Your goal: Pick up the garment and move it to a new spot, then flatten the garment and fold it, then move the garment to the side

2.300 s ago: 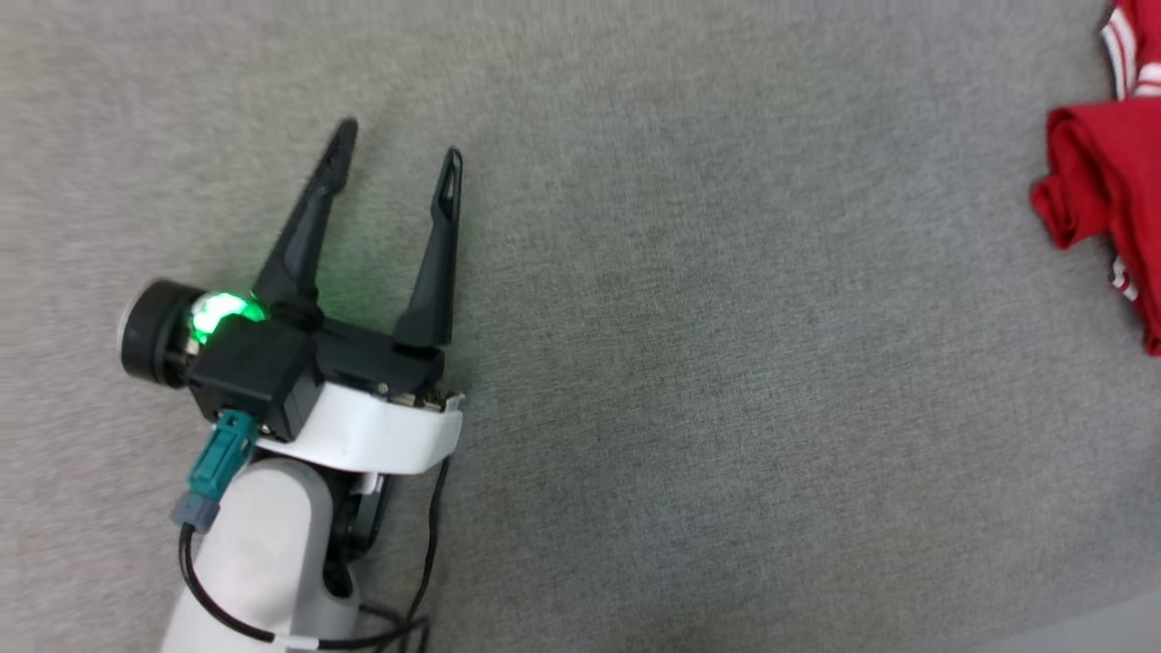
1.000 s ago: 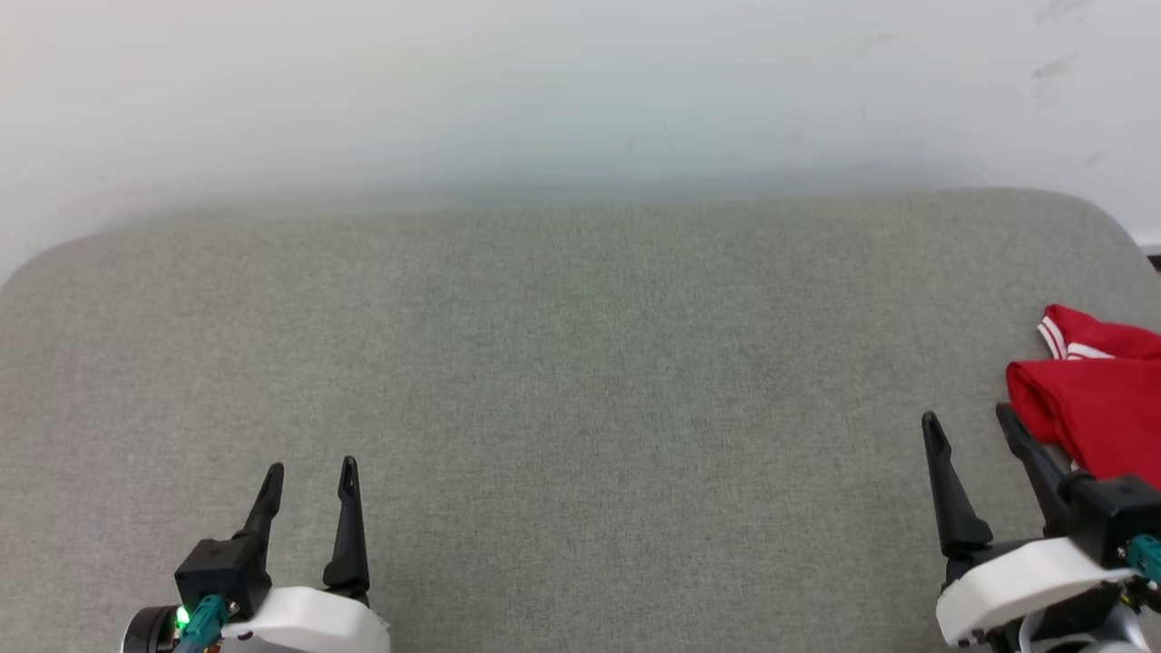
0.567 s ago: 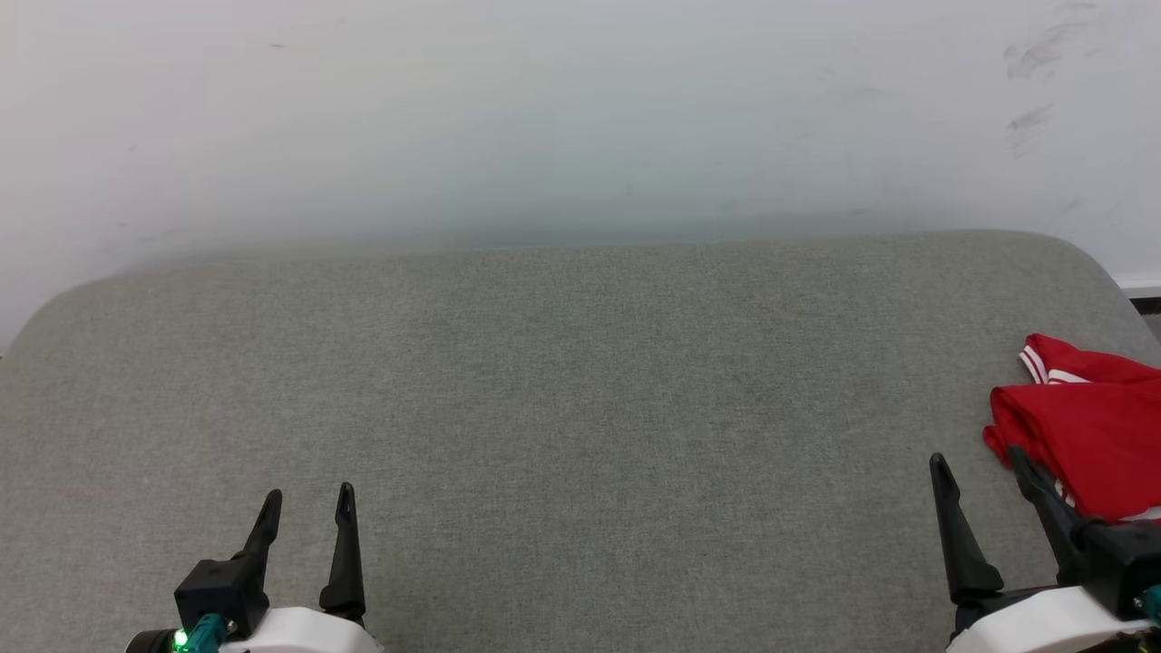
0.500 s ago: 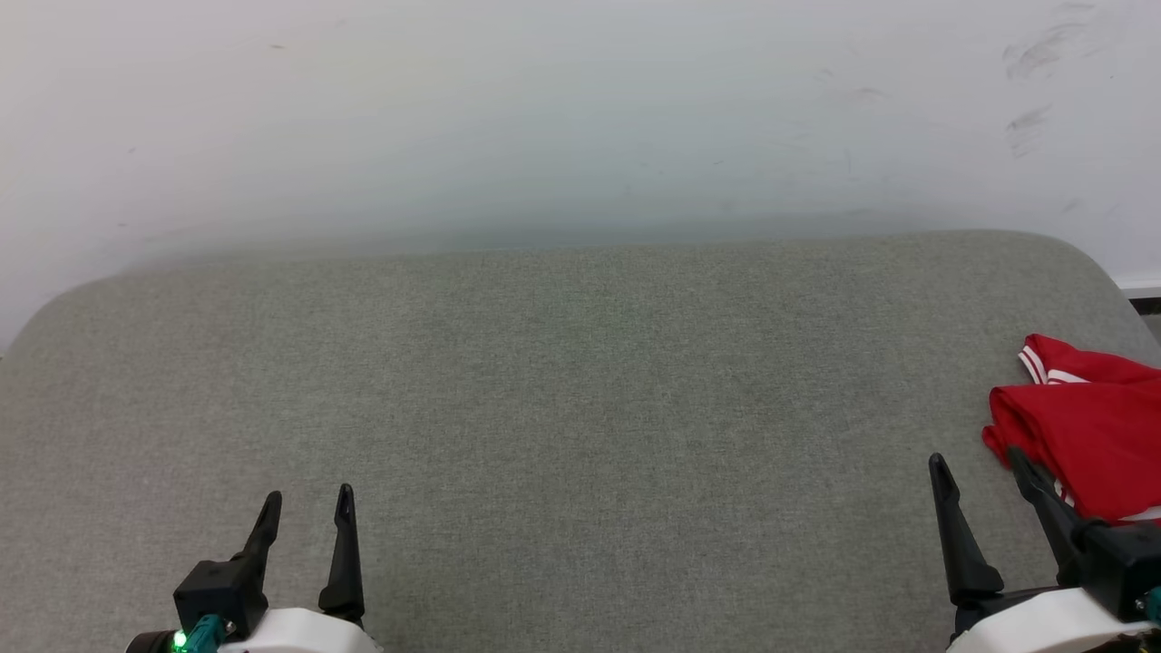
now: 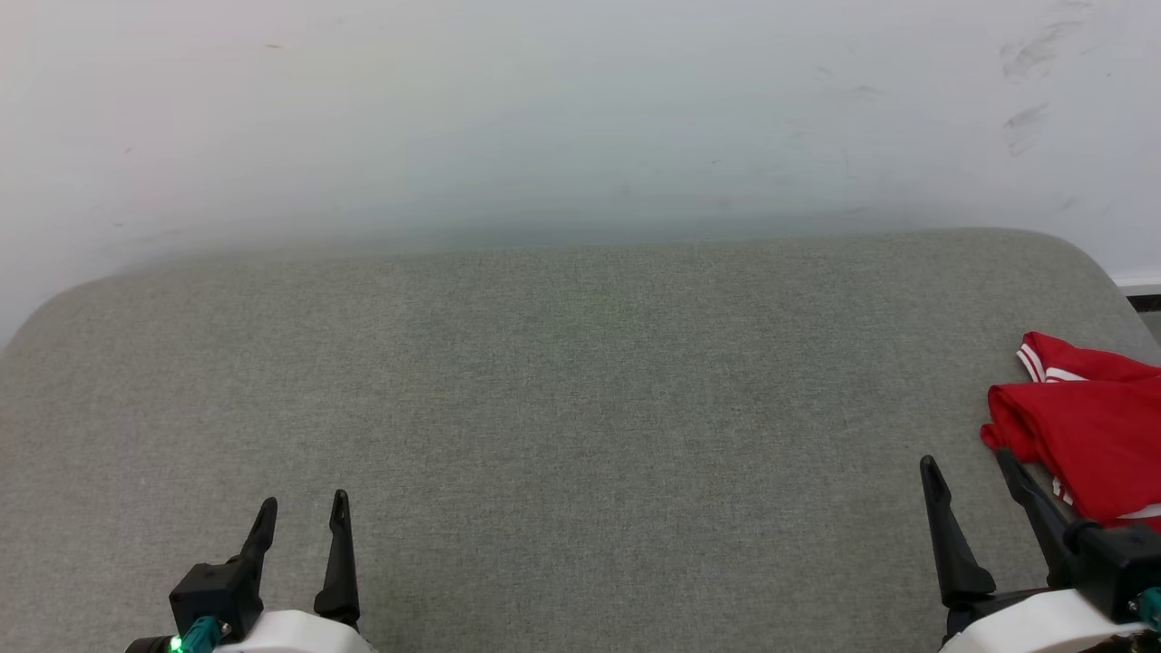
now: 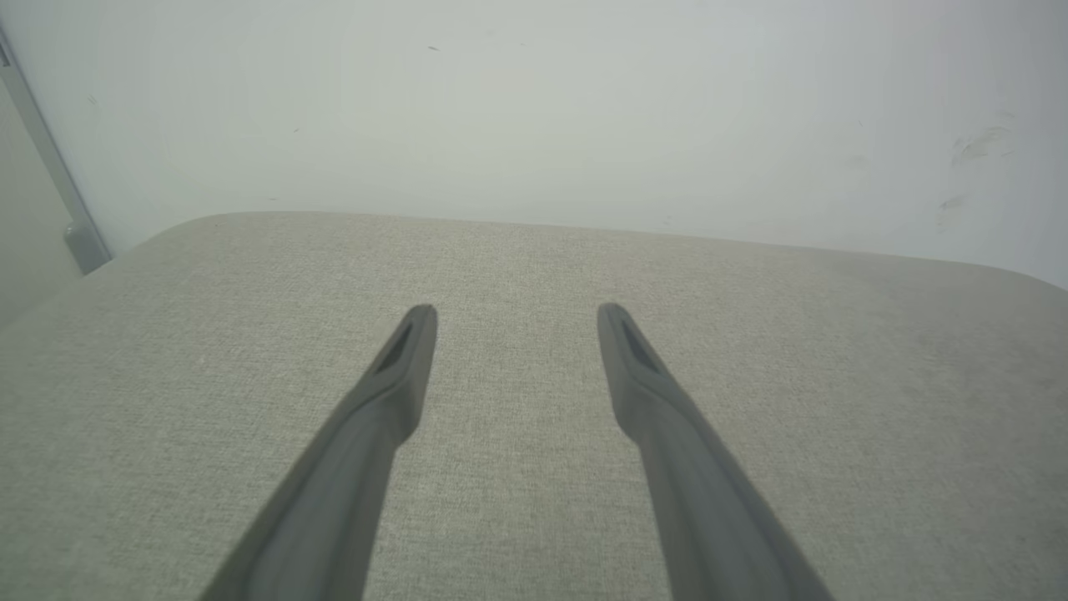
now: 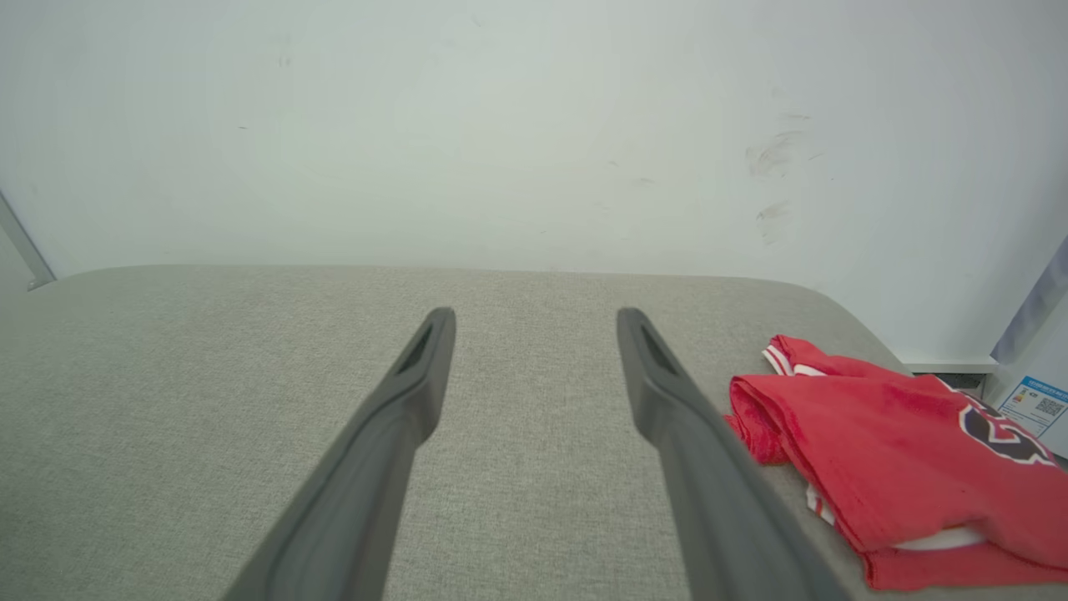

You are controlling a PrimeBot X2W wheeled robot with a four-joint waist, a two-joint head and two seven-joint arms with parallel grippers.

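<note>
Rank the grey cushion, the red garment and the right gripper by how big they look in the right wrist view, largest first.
1. The grey cushion, by far.
2. Unranked: the garment and the right gripper cover similar areas, and the gripper's nearness to the camera enlarges it.

garment [image 5: 1088, 426] — 1 | left gripper [image 5: 304, 501] + right gripper [image 5: 967, 460] — 2 | cushion [image 5: 580, 408] — 1

Grey fabric surface [image 5: 580, 408], scuffed white wall [image 5: 580, 109] (marks upper right), white labelled object [image 7: 1039, 392], possibly an appliance
</note>
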